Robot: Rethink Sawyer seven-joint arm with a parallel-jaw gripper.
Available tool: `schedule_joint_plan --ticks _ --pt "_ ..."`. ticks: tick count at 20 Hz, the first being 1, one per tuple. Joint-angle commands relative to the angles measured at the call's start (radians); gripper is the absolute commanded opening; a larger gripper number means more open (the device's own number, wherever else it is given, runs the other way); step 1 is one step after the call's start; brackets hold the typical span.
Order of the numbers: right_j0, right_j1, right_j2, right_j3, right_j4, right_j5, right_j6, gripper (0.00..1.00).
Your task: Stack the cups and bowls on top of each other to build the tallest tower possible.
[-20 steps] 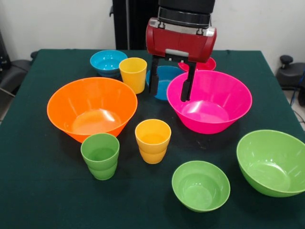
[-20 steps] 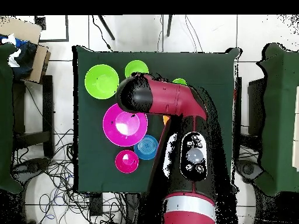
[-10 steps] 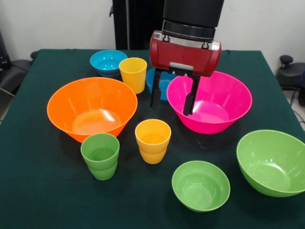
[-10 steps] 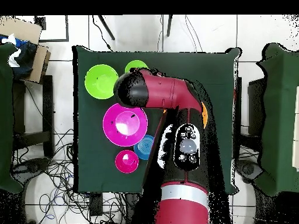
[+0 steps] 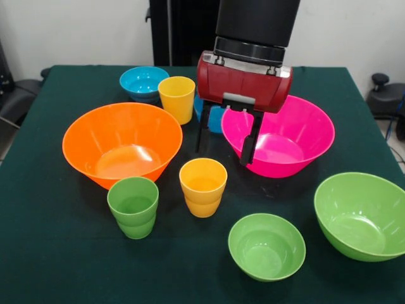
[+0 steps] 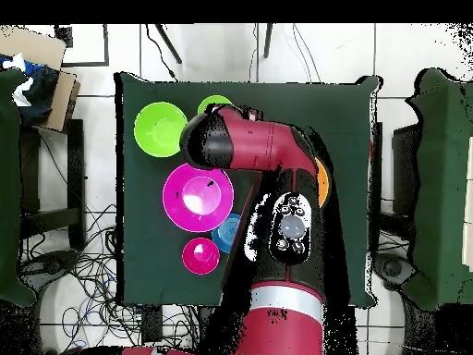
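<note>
My gripper (image 5: 224,144) hangs open and holds nothing. Its two black fingers hang above the table by the near-left rim of the large hot pink bowl (image 5: 288,136), both outside it. The orange-yellow cup (image 5: 203,186) stands just in front of it, with the green cup (image 5: 133,206) to that cup's left. The yellow cup (image 5: 176,97) stands behind the large orange bowl (image 5: 120,142). A darker blue bowl (image 5: 212,116) is half hidden behind my gripper. The light blue bowl (image 5: 143,81) sits far back. In the overhead view the arm hides my gripper.
A small lime green bowl (image 5: 266,246) and a large lime green bowl (image 5: 361,215) sit at the front right. The overhead view shows a small red-pink bowl (image 6: 200,255) beside the blue bowl (image 6: 227,234). The table's dark green cloth (image 5: 57,253) ends near the large green bowl.
My gripper has come forward and down along the pink bowl's left rim, toward the orange-yellow cup. It has stayed open. No cup or bowl has moved.
</note>
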Motion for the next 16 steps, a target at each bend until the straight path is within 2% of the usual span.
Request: schedule_joint_plan --ticks 1,16 --pt "0.014 0.023 0.033 0.0 -0.059 -0.056 0.067 1.0" --pt "0.008 0.027 0.038 0.006 -0.051 -0.086 0.057 1.0"
